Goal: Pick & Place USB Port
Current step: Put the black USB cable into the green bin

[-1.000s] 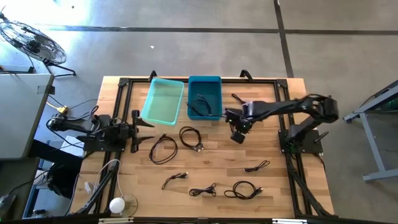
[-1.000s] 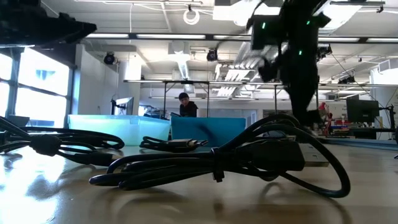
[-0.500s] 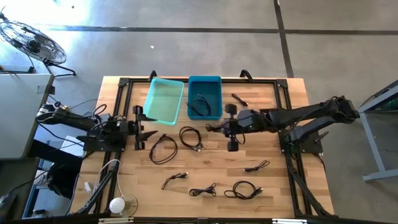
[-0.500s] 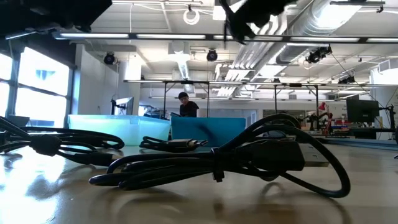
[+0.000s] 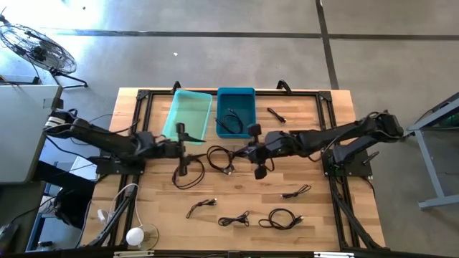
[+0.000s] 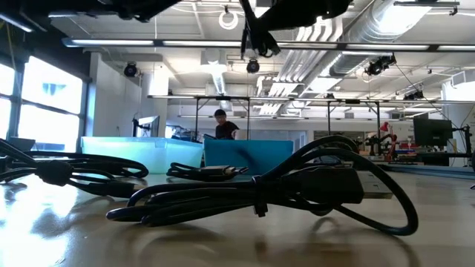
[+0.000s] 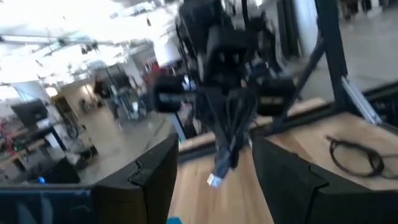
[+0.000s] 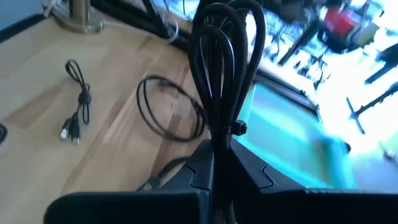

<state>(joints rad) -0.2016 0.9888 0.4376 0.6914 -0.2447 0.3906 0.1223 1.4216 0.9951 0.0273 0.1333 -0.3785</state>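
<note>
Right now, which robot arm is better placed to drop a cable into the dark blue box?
The right one. The right gripper is shut on a bundled cable and sits near the dark blue bin. The left gripper holds nothing.

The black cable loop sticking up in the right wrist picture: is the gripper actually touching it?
Touching. The right wrist view shows the looped black cable rising straight out of the right gripper, whose dark fingers close against its bundled strands.
</note>
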